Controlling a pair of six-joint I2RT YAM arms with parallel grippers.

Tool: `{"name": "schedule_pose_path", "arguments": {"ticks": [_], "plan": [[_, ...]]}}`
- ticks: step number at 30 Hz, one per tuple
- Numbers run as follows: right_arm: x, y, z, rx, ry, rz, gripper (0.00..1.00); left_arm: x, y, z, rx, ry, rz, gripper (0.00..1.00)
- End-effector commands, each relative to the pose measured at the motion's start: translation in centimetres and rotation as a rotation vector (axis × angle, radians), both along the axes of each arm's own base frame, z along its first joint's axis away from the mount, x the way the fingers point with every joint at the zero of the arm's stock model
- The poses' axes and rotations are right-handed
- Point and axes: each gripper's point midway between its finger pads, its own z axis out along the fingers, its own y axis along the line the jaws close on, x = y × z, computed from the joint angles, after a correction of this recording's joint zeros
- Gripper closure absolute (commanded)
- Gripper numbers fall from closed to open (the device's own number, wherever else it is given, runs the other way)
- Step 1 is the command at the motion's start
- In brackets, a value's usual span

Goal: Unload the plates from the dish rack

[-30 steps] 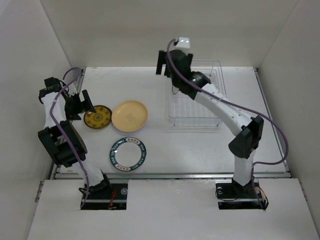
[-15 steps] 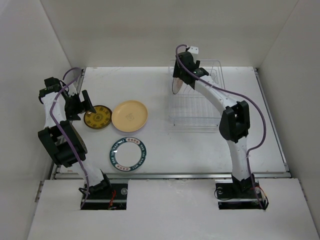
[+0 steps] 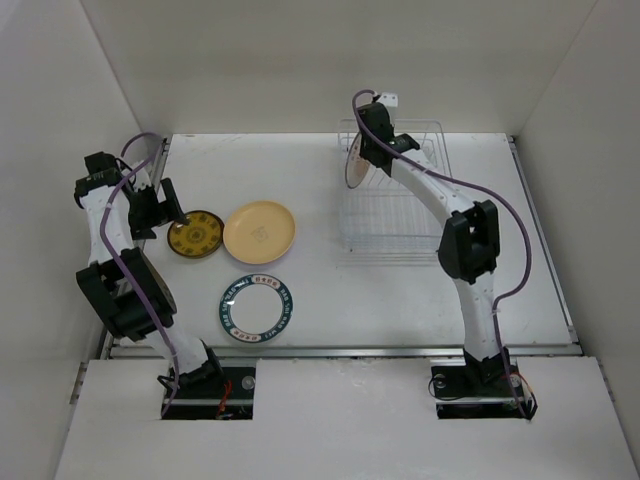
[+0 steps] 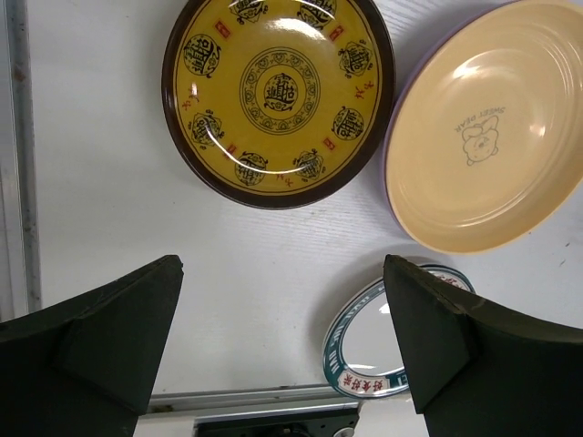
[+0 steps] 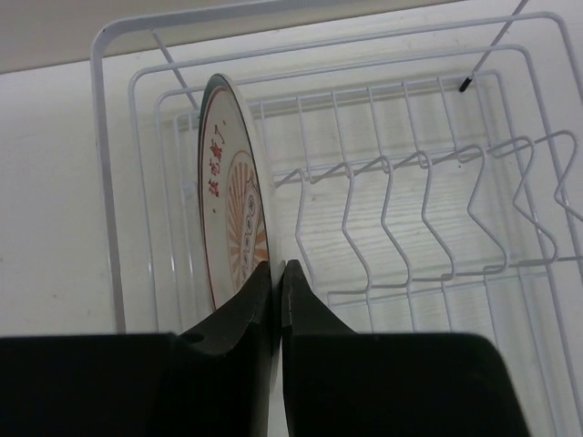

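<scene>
"White plate (image 5: 232, 209), orange centre, standing on edge in the rack (image 3: 390, 215). Why that spot?"

"The wire dividers hold it upright in the end slot on the left. It's the only plate I can see in there; the other slots show bare wire."

"Right gripper (image 5: 277, 273)?"

"It reaches in from above, jaws pressed together right at the plate's near rim. Whether the rim is nipped between them or lies just beside, the wrist view does not settle. My reading: the edge is the only way in, since wire fences off both faces."

"What stands in the way?"

"The rack's end wall is just beside one face and the first divider just beside the other. I'd judge a lift has to go straight up, or the rim could catch on wire."

"And the left gripper (image 4: 281, 273)?"

"It's spread wide with nothing in it, hovering over the table (image 3: 330, 290) near the yellow plate (image 4: 278, 91)."

"The other plates?"

"Yellow plate and orange plate (image 4: 483, 137) lie flat, just beside each other. The teal-rimmed plate (image 3: 256, 308) lies nearer the arm bases. All three are well apart from the rack, with bare table between, which looks like room to set another down."
</scene>
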Motion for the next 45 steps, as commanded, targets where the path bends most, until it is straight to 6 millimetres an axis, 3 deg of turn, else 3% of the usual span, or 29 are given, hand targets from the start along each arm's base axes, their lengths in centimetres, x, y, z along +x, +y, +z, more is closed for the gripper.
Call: {"name": "schedule_pose_path", "arguments": {"ticks": [1,7,14,17,18,19,20,21,22,25,26,30,32,33,38,41,42,43,44,45], "plan": [[-0.8,-2.7,12.3,0.031,-0.237,-0.081,1.0,-0.7,-0.2,2.3,0.028,-0.038,-0.009,0.09],[-4.0,-4.7,19.7,-0.042,-0.354,-0.131,1.0,-0.7,-0.3,4.4,0.042,-0.08,-0.021,0.09],[-5.9,-6.3,21.0,-0.097,-0.343,-0.185,1.0,-0.9,-0.9,6.4,0.025,-0.098,-0.04,0.08],[-9.2,-4.3,22.0,-0.058,-0.328,-0.07,1.0,-1.0,-1.0,7.5,0.037,-0.122,-0.04,0.08],[-10.1,-0.8,21.7,0.03,-0.313,0.117,1.0,-1.0,-1.0,7.5,0.038,-0.122,-0.04,0.08],[-11.1,2.0,18.5,0.075,-0.25,0.26,1.0,-1.0,-1.0,7.5,0.038,-0.122,-0.04,0.08],[-13.5,3.7,19.7,0.158,-0.262,0.401,1.0,-0.9,-0.9,7.9,0.046,-0.139,-0.041,0.08],[-16.6,7.7,17.5,0.264,-0.198,0.632,1.0,-0.9,-0.9,7.9,0.046,-0.139,-0.041,0.08],[-18.0,9.3,15.2,0.302,-0.124,0.704,1.0,-0.9,-0.9,7.9,0.046,-0.139,-0.041,0.08],[-22.4,14.5,12.3,0.406,-0.03,0.867,1.0,-1.1,-1.0,7.5,0.036,-0.128,-0.031,0.08],[-23.1,15.8,9.4,0.402,0.036,0.879,1.0,-0.9,-1.0,7.6,0.035,-0.134,-0.024,0.08],[-26.5,20.6,3.9,0.376,0.162,0.984,1.0,-1.1,-0.8,7.6,0.052,-0.143,-0.019,0.08],[-28.6,23.0,3.1,0.42,0.205,1.057,1.0,-1.1,-0.9,7.7,0.057,-0.153,-0.019,0.08],[-29.2,24.0,1.6,0.435,0.231,1.083,1.0,-1.1,-0.7,7.6,0.066,-0.148,-0.014,0.08],[-32.6,26.8,-2.9,0.461,0.364,1.168,1.0,-1.4,-0.8,7.0,0.057,-0.132,-0.014,0.08],[-33.0,27.0,-5.8,0.441,0.426,1.145,0.79,-1.7,-1.0,6.4,0.048,-0.114,-0.014,0.08],[-32.9,27.5,-5.9,0.432,0.417,1.14,0.49,-1.7,-1.0,6.4,0.048,-0.114,-0.014,0.08],[-32.2,27.6,-5.7,0.417,0.404,1.115,0.37,-1.7,-1.0,6.4,0.048,-0.114,-0.014,0.08],[-32.0,27.3,-6.8,0.388,0.438,1.085,0.27,-1.9,-1.1,6.6,0.053,-0.115,-0.022,0.08],[-31.6,27.1,-7.0,0.364,0.439,1.069,0.24,-2.0,-1.1,6.6,0.053,-0.115,-0.022,0.08]]}}
